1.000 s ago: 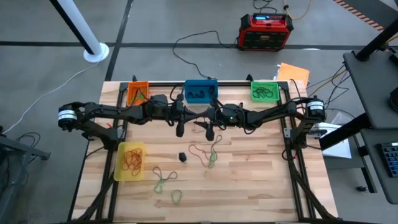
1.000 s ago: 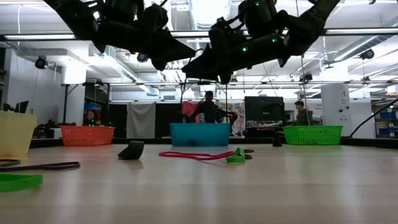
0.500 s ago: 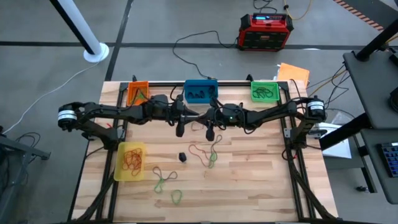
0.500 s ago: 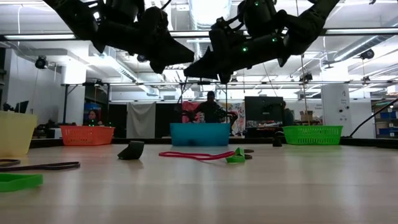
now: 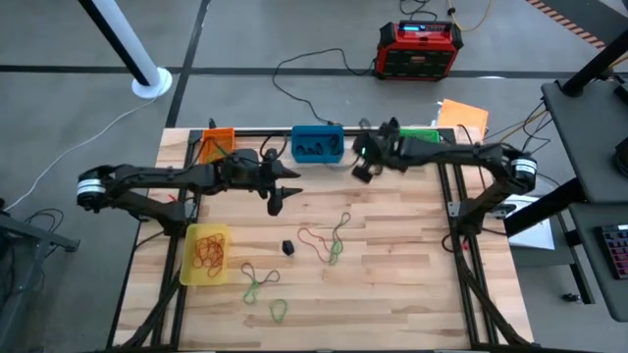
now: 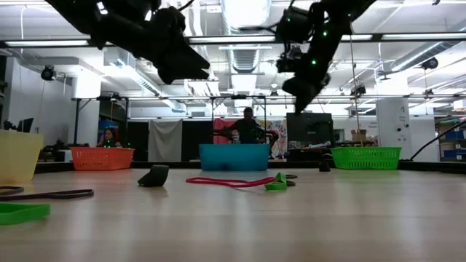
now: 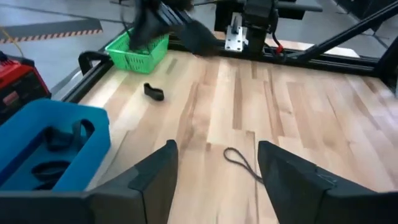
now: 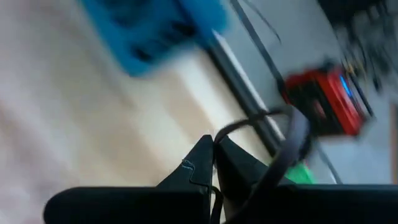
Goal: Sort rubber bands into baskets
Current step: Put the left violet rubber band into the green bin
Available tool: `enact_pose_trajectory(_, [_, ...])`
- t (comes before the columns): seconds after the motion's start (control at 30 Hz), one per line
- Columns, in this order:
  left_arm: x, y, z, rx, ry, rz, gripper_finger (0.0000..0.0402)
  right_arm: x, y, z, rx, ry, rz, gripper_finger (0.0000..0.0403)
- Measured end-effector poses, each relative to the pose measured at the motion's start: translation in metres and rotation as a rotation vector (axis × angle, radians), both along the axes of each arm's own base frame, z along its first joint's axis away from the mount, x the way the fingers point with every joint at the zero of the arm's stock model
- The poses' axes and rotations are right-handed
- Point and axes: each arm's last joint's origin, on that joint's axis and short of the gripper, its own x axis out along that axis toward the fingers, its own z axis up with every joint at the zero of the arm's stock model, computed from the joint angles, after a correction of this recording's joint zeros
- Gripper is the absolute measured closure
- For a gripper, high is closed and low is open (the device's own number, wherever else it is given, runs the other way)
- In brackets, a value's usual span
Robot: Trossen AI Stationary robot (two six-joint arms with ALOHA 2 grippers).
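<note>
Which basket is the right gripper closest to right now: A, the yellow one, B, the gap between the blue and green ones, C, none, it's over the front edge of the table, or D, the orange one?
B: in the high view the right gripper hangs at the back of the table between the blue basket and the green basket, far from the orange basket and yellow basket.
</note>
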Motion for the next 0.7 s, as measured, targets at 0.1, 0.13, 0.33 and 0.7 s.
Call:
enact_pose_trajectory(0.1, [-0.003, -0.001, 0.001, -0.033, 0.005, 0.012, 0.0196, -0.019, -0.03, 0.007, 0.028, 0.029, -0.145, 0.0394])
enact_pose_trajectory(0.13, [-0.004, -0.001, 0.001, -0.042, 0.017, 0.015, 0.0196, -0.025, -0.04, 0.007, 0.03, 0.018, -0.193, 0.0394])
enact_pose_trajectory(0.33, [-0.005, -0.001, -0.005, -0.085, 0.066, 0.028, 0.0196, -0.072, -0.087, -0.004, 0.085, 0.013, -0.495, 0.0394])
enact_pose_trajectory(0.7, [0.001, 0.0, -0.014, -0.103, 0.095, 0.034, 0.0196, -0.123, -0.101, -0.054, 0.166, 0.072, -0.737, 0.0394])
